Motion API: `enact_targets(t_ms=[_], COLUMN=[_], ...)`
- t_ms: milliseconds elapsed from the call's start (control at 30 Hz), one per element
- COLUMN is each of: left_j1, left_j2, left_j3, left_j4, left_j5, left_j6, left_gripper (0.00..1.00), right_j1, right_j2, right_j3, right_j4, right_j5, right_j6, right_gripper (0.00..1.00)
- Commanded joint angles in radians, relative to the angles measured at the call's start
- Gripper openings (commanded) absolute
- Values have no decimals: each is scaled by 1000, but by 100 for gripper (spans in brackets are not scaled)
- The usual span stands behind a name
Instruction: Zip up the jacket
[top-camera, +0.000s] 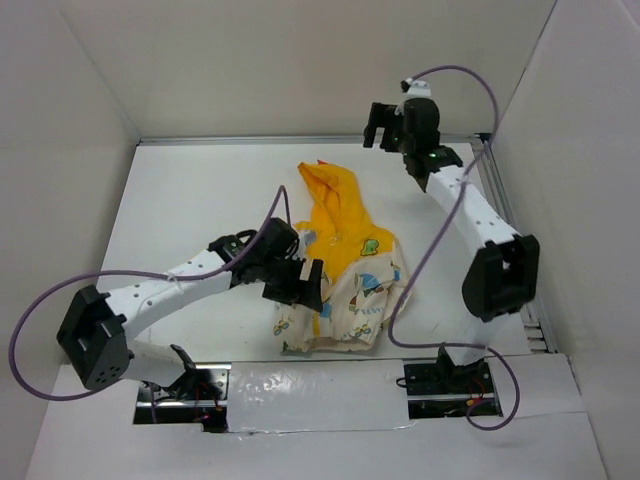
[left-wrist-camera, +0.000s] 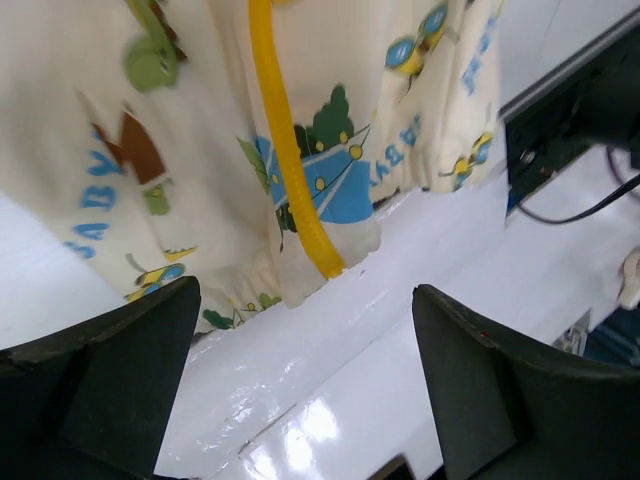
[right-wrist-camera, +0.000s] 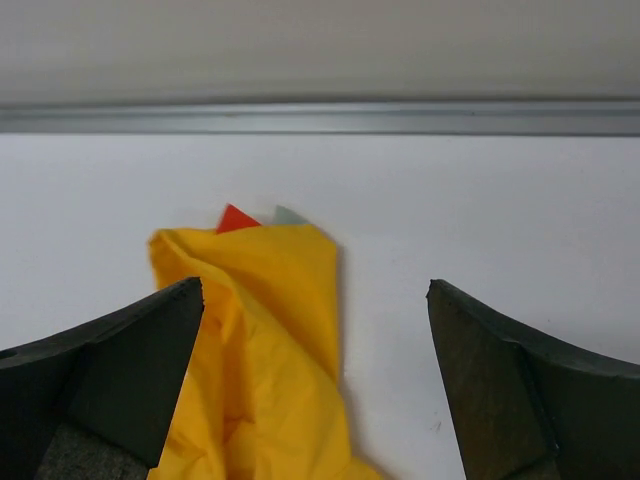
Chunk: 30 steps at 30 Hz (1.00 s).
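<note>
The jacket (top-camera: 358, 296) lies flat mid-table, cream with cartoon prints, its yellow hood (top-camera: 331, 196) pointing to the back. My left gripper (top-camera: 300, 285) hovers open and empty over the jacket's left lower part. In the left wrist view the cream body (left-wrist-camera: 180, 120) and the yellow zipper strip (left-wrist-camera: 285, 160) run down to the hem, just beyond my open left gripper (left-wrist-camera: 305, 385). My right gripper (top-camera: 384, 126) is open and empty, raised near the back wall beyond the hood. The right wrist view shows the hood (right-wrist-camera: 265, 340) below its open gripper (right-wrist-camera: 315, 385), with the left finger (right-wrist-camera: 110, 385) over the fabric.
White walls enclose the table on the left, back and right. A metal rail (right-wrist-camera: 320, 117) runs along the back edge. The arm bases and cables (top-camera: 445, 375) sit at the near edge. A black mount with a cable (left-wrist-camera: 570, 110) lies right of the hem.
</note>
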Motion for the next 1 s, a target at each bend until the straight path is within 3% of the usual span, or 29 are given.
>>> enact_targets(t_ms=[0, 133, 233, 300, 433, 533, 667, 967], left_j1=[45, 171, 338, 438, 579, 672, 746, 753], left_j2=[-94, -150, -123, -98, -110, -153, -207, -330], left_j3=[104, 205, 337, 447, 499, 457, 393, 273], left_j4=[-126, -157, -151, -206, -202, -190, -181, -118], left_j5=[-143, -232, -163, -198, -231, -164, -107, -51], left_j6=[-28, -43, 4, -5, 6, 13, 11, 21], left_gripper=[99, 99, 99, 99, 99, 99, 99, 99], right_j1=[-45, -125, -186, -226, -280, -280, -280, -278], right_j2=[-233, -396, -551, -656, -793, -839, -878, -1029], right_j3=[-61, -175, -331, -422, -507, -559, -568, -614], right_j4=[42, -19, -18, -47, -160, -223, -288, -297], right_j5=[-27, -51, -56, 14, 120, 218, 235, 228], right_j6=[109, 221, 258, 286, 294, 301, 309, 326], right_gripper=[100, 100, 100, 100, 100, 100, 100, 100])
